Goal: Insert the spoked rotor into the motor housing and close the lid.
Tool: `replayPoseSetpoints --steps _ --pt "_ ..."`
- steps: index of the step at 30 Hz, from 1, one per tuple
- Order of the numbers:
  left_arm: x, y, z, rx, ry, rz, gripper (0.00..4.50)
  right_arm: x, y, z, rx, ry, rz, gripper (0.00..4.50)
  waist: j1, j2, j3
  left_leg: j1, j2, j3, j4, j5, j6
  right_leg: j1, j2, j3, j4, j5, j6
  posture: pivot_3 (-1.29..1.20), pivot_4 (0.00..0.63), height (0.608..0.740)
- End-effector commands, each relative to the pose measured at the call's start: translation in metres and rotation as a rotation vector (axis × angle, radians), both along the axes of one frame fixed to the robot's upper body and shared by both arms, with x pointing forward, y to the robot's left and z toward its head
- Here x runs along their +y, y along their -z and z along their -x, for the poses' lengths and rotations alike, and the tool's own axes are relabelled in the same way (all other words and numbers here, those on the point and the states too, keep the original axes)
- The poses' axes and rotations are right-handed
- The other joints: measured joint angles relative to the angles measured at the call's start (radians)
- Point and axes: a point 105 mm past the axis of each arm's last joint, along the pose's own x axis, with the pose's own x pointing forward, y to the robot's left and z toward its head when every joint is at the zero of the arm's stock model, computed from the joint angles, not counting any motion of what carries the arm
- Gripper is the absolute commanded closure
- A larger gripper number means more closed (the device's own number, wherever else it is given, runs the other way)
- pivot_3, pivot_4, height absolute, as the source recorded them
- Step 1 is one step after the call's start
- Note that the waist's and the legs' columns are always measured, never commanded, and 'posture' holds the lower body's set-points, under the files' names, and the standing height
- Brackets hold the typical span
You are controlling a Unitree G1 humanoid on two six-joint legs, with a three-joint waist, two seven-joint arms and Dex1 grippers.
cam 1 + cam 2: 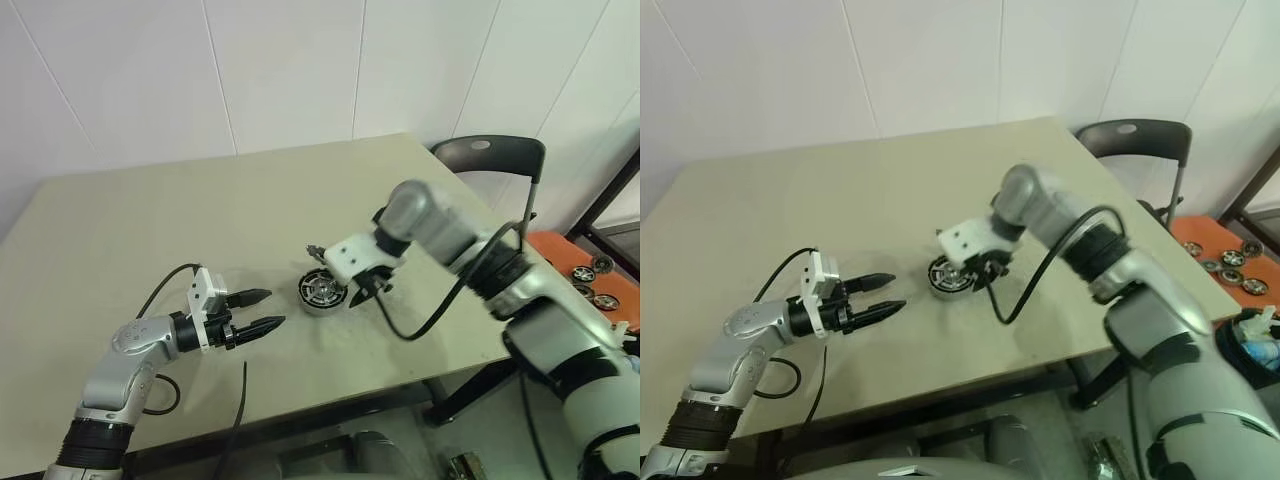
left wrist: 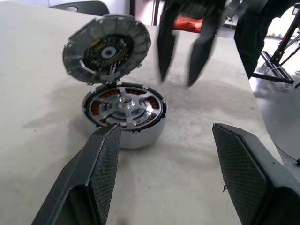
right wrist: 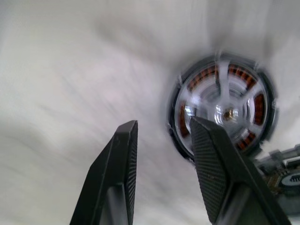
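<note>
Head view: right gripper (image 1: pixel 366 290) pointing down beside the housing (image 1: pixel 320 290) on the table (image 1: pixel 200 220), fingers apart, empty. Left gripper (image 1: pixel 263 311) parted, empty, level, aimed at housing.

Left wrist view: wheel (image 2: pixel 125 104) seated inside housing; lid (image 2: pixel 107 48) standing tilted at its rear edge.

Right wrist view: fingers (image 3: pixel 213 164) spread above housing rim, gripping nothing.

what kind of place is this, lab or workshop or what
Probably a robotics lab or test room: a plain table against white wall panels, a black chair, and an orange tray of spare motor parts beside it.
</note>
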Motion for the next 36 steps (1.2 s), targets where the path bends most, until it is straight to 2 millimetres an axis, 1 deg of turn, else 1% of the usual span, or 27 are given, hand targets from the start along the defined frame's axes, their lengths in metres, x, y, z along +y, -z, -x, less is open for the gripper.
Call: replayPoseSetpoints --steps 1,4,5,8,10,11,12,13,14,16,19,22,25,28,33,36 --pt "0.004 -0.009 0.000 -0.041 0.002 0.003 1.18 -0.001 -0.044 0.014 0.179 0.078 -0.151 2.70 0.003 0.000 0.001 0.000 0.000 0.000 0.000 0.000 0.000 0.000 0.000 0.000 0.000 0.000 0.000 0.00 0.000 0.740" --pt "0.005 -0.009 0.000 -0.038 0.004 -0.001 1.18 -0.014 -0.054 0.009 0.255 0.167 -0.193 2.70 0.003 0.000 0.001 0.000 0.000 0.000 0.000 0.000 0.000 0.000 0.001 -0.001 -0.001 -0.003 0.004 0.00 0.000 0.740" --pt "0.005 -0.009 0.000 -0.038 0.006 -0.002 1.18 -0.018 -0.057 0.001 0.252 0.203 -0.219 2.70 0.000 0.000 0.001 0.000 0.000 0.001 -0.001 0.000 0.000 0.000 0.001 -0.001 -0.001 -0.003 0.004 0.00 0.000 0.740" --pt "0.005 -0.012 -0.003 -0.046 0.011 -0.006 1.18 -0.024 -0.075 -0.044 0.179 0.389 -0.409 2.70 -0.008 -0.002 0.002 0.002 0.001 0.006 0.000 0.000 0.000 0.001 0.002 0.000 -0.001 -0.003 0.004 0.00 0.000 0.740" --pt "0.006 -0.014 -0.003 -0.052 0.013 -0.008 1.18 -0.022 -0.083 -0.065 0.139 0.493 -0.584 2.70 -0.005 -0.002 0.002 0.002 0.001 0.008 0.001 0.000 0.001 0.002 0.002 0.001 0.000 -0.002 0.002 0.00 0.000 0.740" --pt "0.006 -0.015 -0.003 -0.053 0.013 -0.010 1.18 -0.023 -0.082 -0.072 0.119 0.527 -0.633 3.05 -0.003 -0.002 0.002 0.002 0.001 0.008 0.002 0.000 0.000 0.002 0.003 0.001 0.000 -0.001 0.002 0.00 0.000 0.740" --pt "0.007 -0.016 -0.003 -0.054 0.014 -0.012 1.18 -0.025 -0.075 -0.078 0.090 0.563 -0.657 3.25 -0.002 -0.002 0.002 0.001 0.001 0.007 0.002 0.000 0.000 0.001 0.003 0.001 0.001 -0.001 0.002 0.00 0.000 0.740" --pt "0.008 -0.017 -0.002 -0.056 0.015 -0.015 1.18 -0.027 -0.068 -0.081 0.063 0.569 -0.672 3.56 0.000 -0.002 0.002 0.001 0.001 0.006 0.001 0.000 0.000 0.001 0.003 0.000 0.000 0.002 0.000 0.00 0.000 0.740" --pt "0.010 -0.018 -0.002 -0.057 0.015 -0.019 1.18 -0.028 -0.062 -0.082 0.048 0.570 -0.695 3.91 0.002 -0.002 0.002 0.001 0.001 0.005 0.001 0.000 0.000 0.001 0.002 0.000 0.000 0.003 0.001 0.00 0.000 0.740" --pt "0.013 -0.021 -0.001 -0.061 0.015 -0.024 1.18 -0.030 -0.049 -0.084 0.076 0.613 -0.725 4.48 0.001 -0.002 0.002 0.000 0.001 0.005 0.000 0.000 0.001 0.001 0.002 0.000 -0.001 0.003 0.002 0.00 0.000 0.740" --pt "0.017 -0.026 -0.002 -0.067 0.014 -0.031 1.18 -0.036 -0.029 -0.081 0.210 0.700 -0.757 4.48 0.001 -0.002 0.002 -0.001 0.000 0.004 0.000 0.000 0.001 0.000 0.001 0.000 -0.002 0.003 0.002 0.00 0.000 0.740" --pt "0.021 -0.027 -0.002 -0.064 0.014 -0.041 1.18 -0.037 -0.018 -0.078 0.278 0.740 -0.786 4.48 0.000 0.000 0.003 -0.002 0.000 0.003 0.000 0.000 0.001 0.000 0.000 0.001 -0.002 0.003 0.002 0.00 0.000 0.740" --pt "0.023 -0.028 -0.003 -0.061 0.021 -0.053 1.18 -0.034 -0.015 -0.072 0.332 0.721 -0.836 4.48 -0.001 -0.001 0.003 -0.001 0.000 0.003 0.000 0.000 0.001 0.000 0.001 0.001 -0.001 0.003 0.002 0.00 0.000 0.740" --pt "0.021 -0.029 -0.005 -0.062 0.028 -0.054 1.18 -0.030 -0.010 -0.069 0.374 0.739 -0.856 4.48 -0.002 -0.001 0.003 0.000 0.000 0.004 0.000 0.000 0.001 0.000 0.002 0.001 0.001 0.003 0.002 0.00 0.000 0.740" --pt "0.016 -0.028 -0.007 -0.062 0.042 -0.049 1.18 -0.022 0.011 -0.061 0.415 0.763 -0.809 4.48 -0.001 -0.001 0.003 0.000 0.000 0.005 0.001 0.000 0.001 0.000 0.003 0.001 0.002 0.003 0.002 0.00 0.000 0.740" --pt "0.014 -0.028 -0.008 -0.061 0.045 -0.046 1.18 -0.015 0.021 -0.063 0.404 0.808 -0.794 4.48 -0.002 -0.001 0.003 0.000 0.000 0.005 0.002 0.000 0.001 0.001 0.002 0.001 0.002 0.003 0.002 0.00 0.000 0.740"
